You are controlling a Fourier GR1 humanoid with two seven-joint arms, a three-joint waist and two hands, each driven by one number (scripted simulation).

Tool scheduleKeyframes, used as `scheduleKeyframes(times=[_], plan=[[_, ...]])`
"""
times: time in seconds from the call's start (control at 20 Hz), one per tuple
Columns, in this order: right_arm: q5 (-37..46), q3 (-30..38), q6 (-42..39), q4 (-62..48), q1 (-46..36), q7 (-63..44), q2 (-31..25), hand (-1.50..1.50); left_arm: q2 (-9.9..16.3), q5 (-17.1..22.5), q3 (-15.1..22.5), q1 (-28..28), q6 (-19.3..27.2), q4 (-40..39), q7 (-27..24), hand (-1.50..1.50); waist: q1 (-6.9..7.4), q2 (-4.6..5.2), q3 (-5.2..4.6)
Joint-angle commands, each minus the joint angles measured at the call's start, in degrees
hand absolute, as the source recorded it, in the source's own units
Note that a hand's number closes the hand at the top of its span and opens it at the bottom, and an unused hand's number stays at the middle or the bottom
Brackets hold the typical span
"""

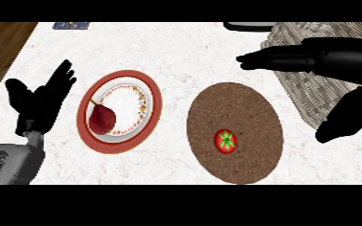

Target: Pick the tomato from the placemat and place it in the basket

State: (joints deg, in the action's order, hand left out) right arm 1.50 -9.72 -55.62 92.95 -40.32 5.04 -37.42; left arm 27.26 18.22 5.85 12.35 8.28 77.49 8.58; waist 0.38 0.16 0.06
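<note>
A red tomato (225, 141) with a green stem top lies on the round brown placemat (234, 110), in its lower half. The woven grey basket (304, 88) stands at the right edge, partly behind my right hand. My right hand (311, 57) hovers up and to the right of the tomato, fingers stretched out to the left and thumb hanging down near the right edge; it holds nothing and stays clear of the tomato. My left hand (39, 98) rests open at the left edge, fingers up.
A red-rimmed plate (118, 110) with a dark red pear (102, 118) on it sits left of the placemat. A dark object (247, 26) shows at the counter's far edge, and a small patterned item (72, 26) at the far left. The wooden floor (13, 40) borders the counter's left side.
</note>
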Motion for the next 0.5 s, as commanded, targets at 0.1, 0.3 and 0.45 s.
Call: scheduleKeyframes(times=[0.1, 0.3, 0.45], plan=[[9.2, -1.8, 2.9, -1.5, 5.3, 10.6, 4.1, -1.50, -0.1, 0.4, -2.7, 3.9, -3.7, -3.8, 0.8, 0.00, -0.18, 0.04, -0.04], [19.4, -7.4, 12.4, -2.1, 12.2, 18.4, 6.7, -1.50, -0.6, -0.7, -2.2, 0.1, -1.9, 1.4, 2.2, 0.00, 0.25, 0.00, 0.01], [23.3, -10.9, 19.1, -4.6, 16.3, 22.8, 9.6, -1.50, -1.6, -2.0, -2.2, 0.8, -3.5, -3.8, -1.6, 0.00, -0.02, 0.20, 0.00]])
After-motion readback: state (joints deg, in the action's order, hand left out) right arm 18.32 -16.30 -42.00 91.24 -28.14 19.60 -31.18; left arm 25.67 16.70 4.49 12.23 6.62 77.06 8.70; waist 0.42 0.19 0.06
